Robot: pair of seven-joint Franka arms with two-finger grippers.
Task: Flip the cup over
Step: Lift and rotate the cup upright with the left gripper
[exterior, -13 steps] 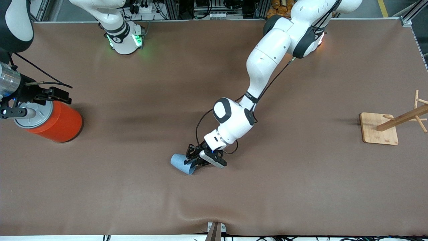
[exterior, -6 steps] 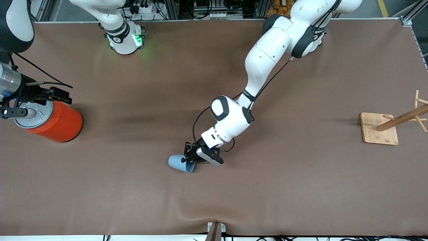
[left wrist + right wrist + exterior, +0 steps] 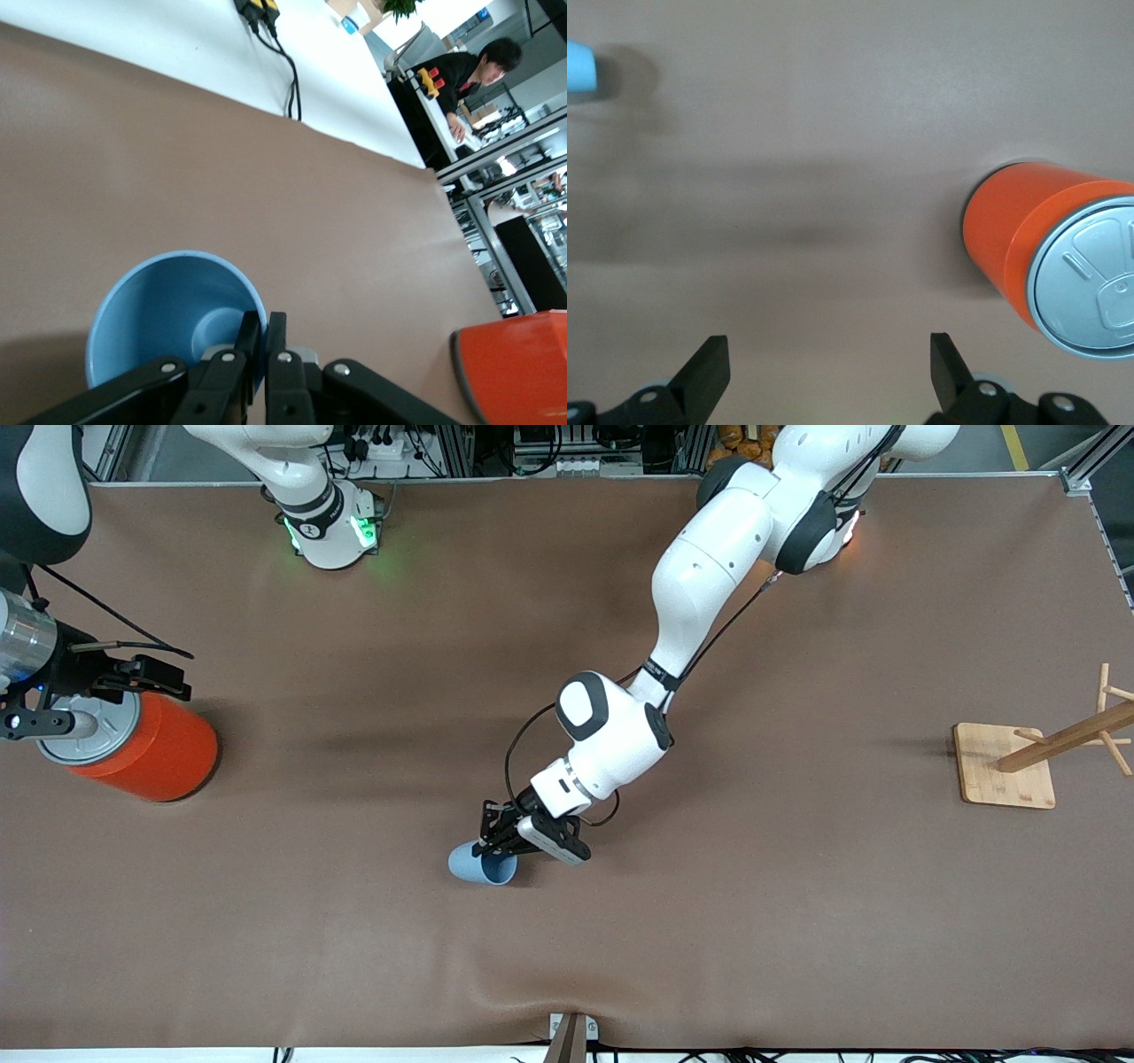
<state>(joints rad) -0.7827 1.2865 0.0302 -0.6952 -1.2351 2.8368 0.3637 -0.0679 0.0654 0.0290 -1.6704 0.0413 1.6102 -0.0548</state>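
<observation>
The light-blue cup (image 3: 475, 865) is held tilted over the brown table, mouth toward my left gripper (image 3: 493, 849). In the left wrist view I look into the cup (image 3: 168, 310). My left gripper (image 3: 264, 324) is shut on its rim, one finger inside the mouth and one outside the wall. My right gripper (image 3: 84, 695) hangs over the orange can (image 3: 151, 748) at the right arm's end of the table. In the right wrist view it (image 3: 831, 354) is open with only bare table between its fingers, and the cup (image 3: 578, 66) shows as a small blue edge.
The orange can (image 3: 1045, 257) has a grey lid and stands upright; it also shows in the left wrist view (image 3: 523, 363). A wooden rack on a square base (image 3: 1005, 766) stands at the left arm's end. The table mat has a ripple (image 3: 567, 992) near the front edge.
My left gripper's fingers have come together on the cup's rim. The hand shifted slightly toward the right arm's end, and the cup has tipped so it looks shorter. The right arm has not moved.
</observation>
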